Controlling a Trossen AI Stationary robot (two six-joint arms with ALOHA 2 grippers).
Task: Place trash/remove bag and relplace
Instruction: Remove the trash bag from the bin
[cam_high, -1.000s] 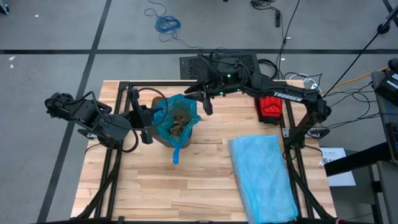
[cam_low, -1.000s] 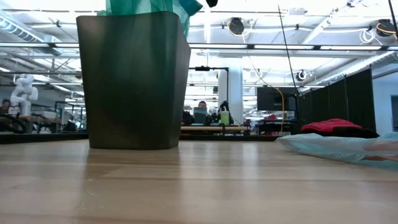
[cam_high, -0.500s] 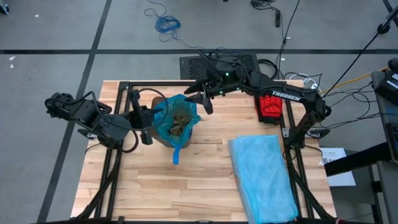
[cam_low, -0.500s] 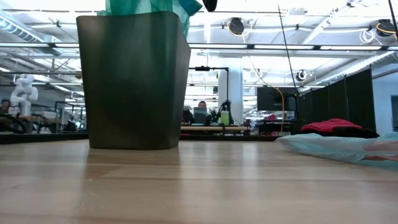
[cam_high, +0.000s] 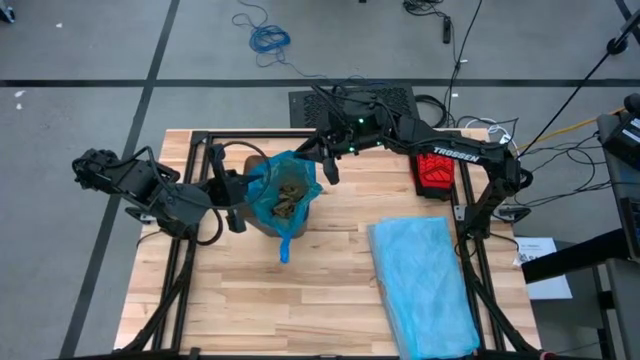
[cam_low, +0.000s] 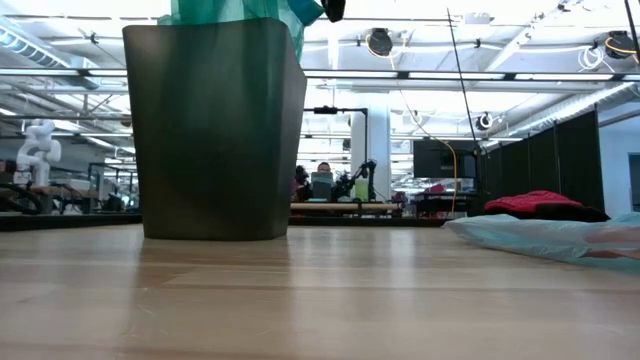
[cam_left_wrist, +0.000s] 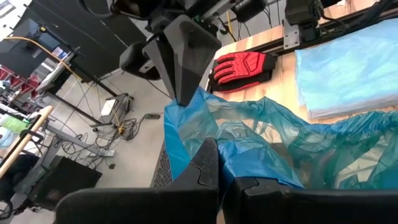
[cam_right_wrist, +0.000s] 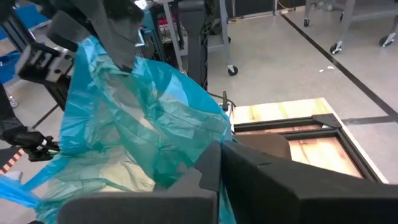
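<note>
We see both grippers pinching the bag: left gripper on one side, right gripper on the other.

Crinkly teal bag lines the bin, brown paper trash piled inside.

Teal-green bag lined a dark bin, centre; brown paper wads inside; red glove, upper right; sky-blue bag, lower right.

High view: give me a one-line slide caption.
Both end effectors, left and right, pinch opposite edges of the teal bag lining the trash-filled bin; a pale blue bag lies nearby.
</note>
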